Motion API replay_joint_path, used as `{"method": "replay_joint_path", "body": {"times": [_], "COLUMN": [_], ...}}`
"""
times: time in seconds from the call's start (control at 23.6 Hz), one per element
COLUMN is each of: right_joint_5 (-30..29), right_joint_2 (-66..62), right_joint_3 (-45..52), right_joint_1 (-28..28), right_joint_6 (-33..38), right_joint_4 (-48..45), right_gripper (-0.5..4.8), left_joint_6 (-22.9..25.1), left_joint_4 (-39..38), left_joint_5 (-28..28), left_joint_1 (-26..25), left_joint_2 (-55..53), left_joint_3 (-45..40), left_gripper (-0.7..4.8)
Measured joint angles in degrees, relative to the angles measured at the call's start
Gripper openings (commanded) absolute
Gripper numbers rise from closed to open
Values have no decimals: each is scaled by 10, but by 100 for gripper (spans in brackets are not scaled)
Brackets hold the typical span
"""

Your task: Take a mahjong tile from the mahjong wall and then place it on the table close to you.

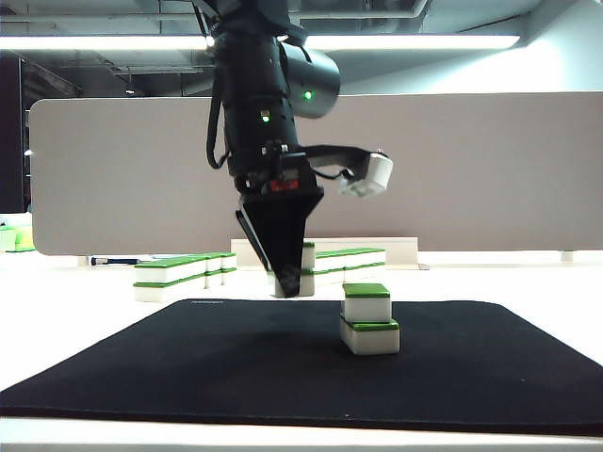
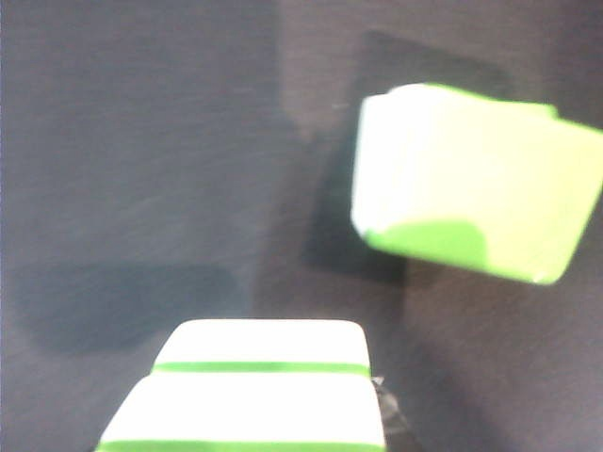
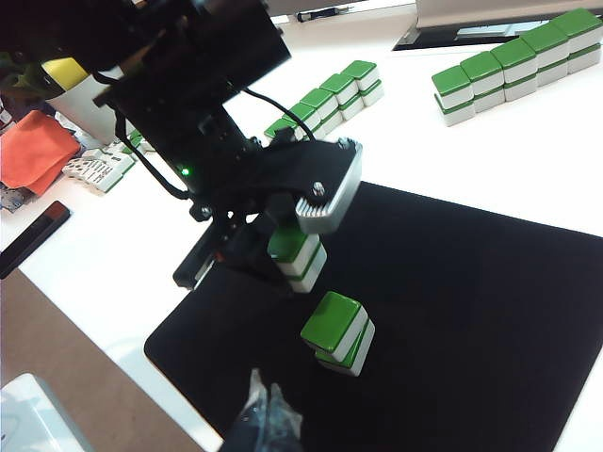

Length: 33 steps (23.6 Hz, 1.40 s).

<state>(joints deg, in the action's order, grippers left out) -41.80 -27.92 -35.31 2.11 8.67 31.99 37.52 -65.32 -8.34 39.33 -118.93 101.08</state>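
My left gripper (image 1: 287,278) hangs low over the black mat (image 1: 188,358), shut on a stacked pair of mahjong tiles (image 3: 300,256), white with green tops. These same tiles (image 2: 254,400) fill the near edge of the left wrist view. A separate two-tile stack (image 1: 367,320) stands on the mat just beside the left gripper. The mahjong wall (image 3: 513,66) runs along the far side of the white table (image 1: 85,311), with another row (image 3: 325,99) beside it. My right gripper (image 3: 267,400) is shut and empty over the mat's near edge.
A tall beige divider (image 1: 471,169) closes off the back. On the table beside the mat lie an orange cloth (image 3: 33,151), a dark flat bar (image 3: 33,235) and a heap of small tiles (image 3: 99,169). The table's edge (image 3: 113,315) runs close to the mat.
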Motion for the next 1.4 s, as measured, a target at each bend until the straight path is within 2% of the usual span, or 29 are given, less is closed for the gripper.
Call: {"method": "replay_joint_path", "body": {"times": [0.34, 0.63, 1.18, 1.27, 1.31, 1.4], "right_joint_5": [0, 0, 0, 0, 0, 0], "right_joint_2": [0, 0, 0, 0, 0, 0], "right_joint_3": [0, 0, 0, 0, 0, 0], "right_joint_1": [0, 0, 0, 0, 0, 0], "right_joint_6": [0, 0, 0, 0, 0, 0], "right_joint_4": [0, 0, 0, -1, 0, 0], "right_gripper": [-1, -1, -1, -1, -1, -1], "left_joint_6": [0, 0, 0, 0, 0, -11], "left_joint_4": [-2, 2, 3, 3, 3, 1], "left_joint_5": [9, -16, -21, -21, -21, -24], "left_joint_1": [23, 54, 50, 51, 51, 51], "left_joint_2": [-13, -16, -35, -35, -35, -39], "left_joint_3": [-32, -34, -24, -24, -24, -25], "left_gripper": [204, 204, 215, 250, 295, 311]}}
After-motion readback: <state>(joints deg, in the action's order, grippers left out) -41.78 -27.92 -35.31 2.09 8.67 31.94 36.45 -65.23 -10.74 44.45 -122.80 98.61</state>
